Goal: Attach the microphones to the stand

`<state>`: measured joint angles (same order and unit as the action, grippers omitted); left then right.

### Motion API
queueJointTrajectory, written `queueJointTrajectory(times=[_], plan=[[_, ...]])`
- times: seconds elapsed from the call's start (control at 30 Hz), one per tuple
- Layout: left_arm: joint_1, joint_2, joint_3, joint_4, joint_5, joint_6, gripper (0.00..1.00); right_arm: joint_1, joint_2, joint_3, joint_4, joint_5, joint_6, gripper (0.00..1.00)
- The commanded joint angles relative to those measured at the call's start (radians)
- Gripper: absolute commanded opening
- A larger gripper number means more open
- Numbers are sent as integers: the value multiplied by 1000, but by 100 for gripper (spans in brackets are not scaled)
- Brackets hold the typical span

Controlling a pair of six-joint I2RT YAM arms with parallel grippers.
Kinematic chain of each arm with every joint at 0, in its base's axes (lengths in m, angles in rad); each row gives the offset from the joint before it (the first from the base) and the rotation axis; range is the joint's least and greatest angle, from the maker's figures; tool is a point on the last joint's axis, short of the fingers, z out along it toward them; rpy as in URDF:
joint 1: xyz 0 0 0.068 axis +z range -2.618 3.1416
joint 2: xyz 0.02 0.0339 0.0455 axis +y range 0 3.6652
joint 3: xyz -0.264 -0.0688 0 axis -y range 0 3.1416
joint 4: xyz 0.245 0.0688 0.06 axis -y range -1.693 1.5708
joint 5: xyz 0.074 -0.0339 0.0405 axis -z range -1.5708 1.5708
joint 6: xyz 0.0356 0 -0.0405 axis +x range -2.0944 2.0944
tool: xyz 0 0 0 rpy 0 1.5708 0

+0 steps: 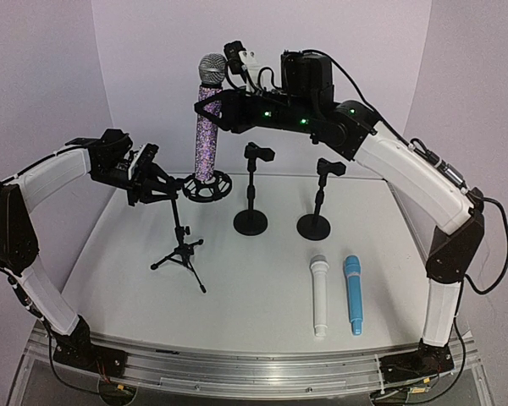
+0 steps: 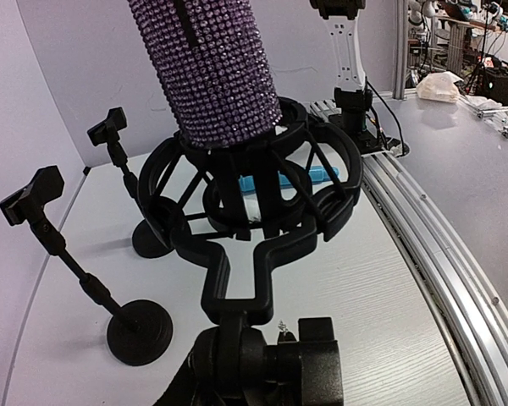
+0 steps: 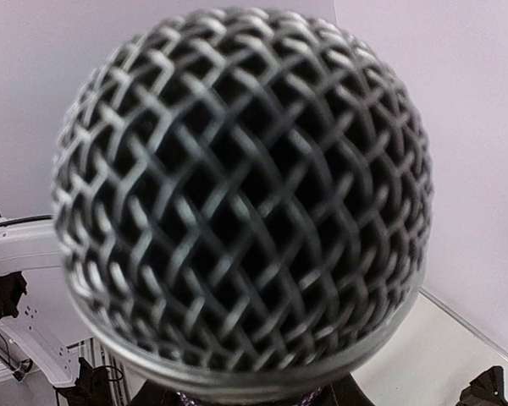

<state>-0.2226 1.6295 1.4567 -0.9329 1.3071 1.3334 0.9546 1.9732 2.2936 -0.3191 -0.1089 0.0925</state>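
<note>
The purple-glitter microphone (image 1: 207,135) stands upright with its silver mesh head (image 1: 212,68) on top. Its lower end sits inside the black shock-mount ring (image 1: 208,186) of the tripod stand (image 1: 180,245). My right gripper (image 1: 209,108) is shut on the microphone just under the head. That head fills the right wrist view (image 3: 241,194). My left gripper (image 1: 155,183) is shut on the stand's top joint (image 2: 237,355), beside the ring (image 2: 254,203). The white microphone (image 1: 319,296) and the light blue microphone (image 1: 352,293) lie side by side at the front right.
Two black round-base stands (image 1: 251,222) (image 1: 313,227) with empty clips stand behind the lying microphones. They also show at the left of the left wrist view (image 2: 140,330) (image 2: 152,241). The tripod's legs spread over the front left of the table.
</note>
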Motion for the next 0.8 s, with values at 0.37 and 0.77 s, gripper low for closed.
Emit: queueJointTrajectory(times=[0.37, 0.77], plan=[[0, -27, -12, 44, -11, 31, 0, 11, -24, 18, -57, -42, -23, 0], [3, -36, -32, 54, -1, 32, 0, 11, 53, -15, -36, -28, -52, 0]])
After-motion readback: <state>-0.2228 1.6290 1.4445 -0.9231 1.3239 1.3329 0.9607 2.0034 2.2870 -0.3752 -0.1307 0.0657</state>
